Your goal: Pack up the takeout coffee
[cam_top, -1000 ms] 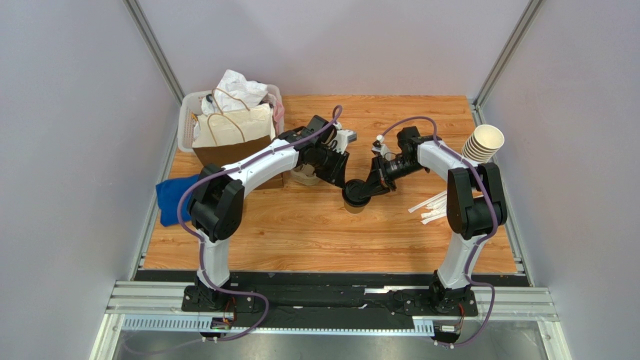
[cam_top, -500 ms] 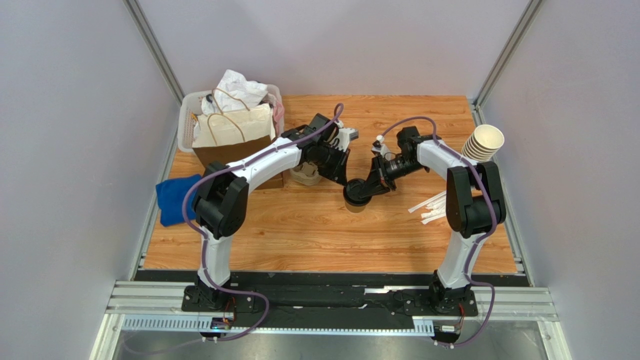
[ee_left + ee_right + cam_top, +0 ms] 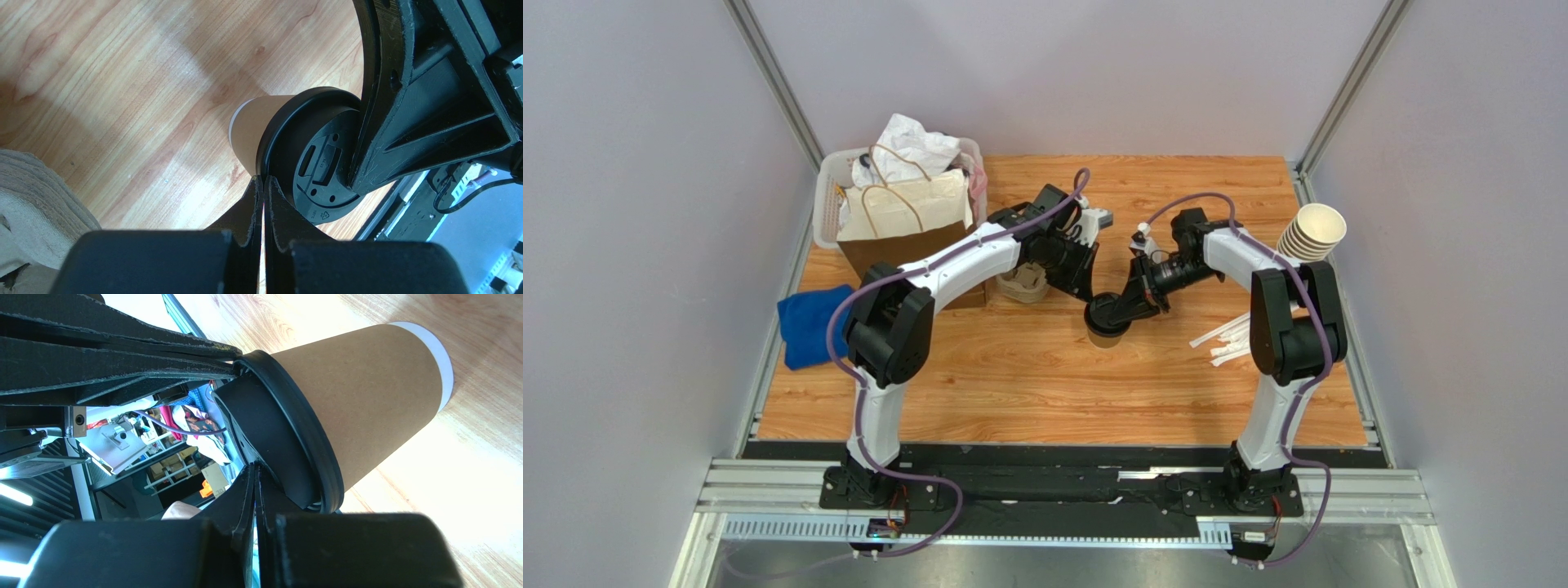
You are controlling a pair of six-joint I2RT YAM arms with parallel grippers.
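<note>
The takeout coffee (image 3: pixel 1107 328), a tan paper cup (image 3: pixel 255 122) with a black lid (image 3: pixel 313 159), stands mid-table. My left gripper (image 3: pixel 1090 294) comes at it from the left and is shut with nothing between its jaws. Its tips (image 3: pixel 264 179) touch the lid's rim. My right gripper (image 3: pixel 1127 306) reaches in from the right, also shut and empty. In the right wrist view its tips (image 3: pixel 255 468) rest against the top of the lid (image 3: pixel 288 429), and the cup's wall (image 3: pixel 368 398) shows beyond. The left fingers (image 3: pixel 123 361) lie across the lid's far edge.
A moulded cardboard cup carrier (image 3: pixel 1020 288) sits just left of the cup. Behind it stands a brown paper bag (image 3: pixel 903 221) by a white bin (image 3: pixel 830 184). A blue cloth (image 3: pixel 803 325) lies at the left edge. Stacked cream cups (image 3: pixel 1312 233) and white sticks (image 3: pixel 1225 337) are on the right.
The left gripper has closed from partly open and shifted slightly right toward the lid. The right arm and the cup have stayed put.
</note>
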